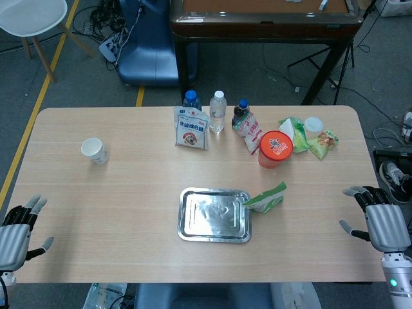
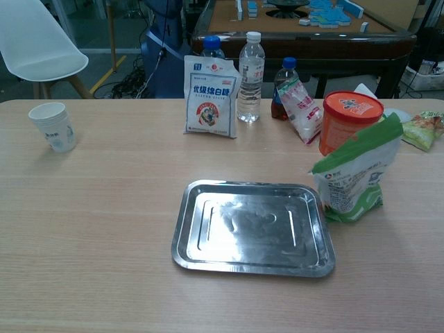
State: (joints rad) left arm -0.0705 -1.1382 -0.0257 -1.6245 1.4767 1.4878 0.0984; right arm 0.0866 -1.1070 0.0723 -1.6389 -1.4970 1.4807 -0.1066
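Note:
A steel tray lies empty near the table's front middle. A green-and-white pouch stands against its right edge. My left hand hovers at the table's front left corner, fingers apart, holding nothing. My right hand is at the front right corner, fingers spread, also empty. Neither hand shows in the chest view. A paper cup stands at the left.
Along the back stand a white sugar bag, a clear water bottle, two blue-capped bottles, a small packet, an orange-lidded tub and green snack bags. A chair and a dark table lie beyond.

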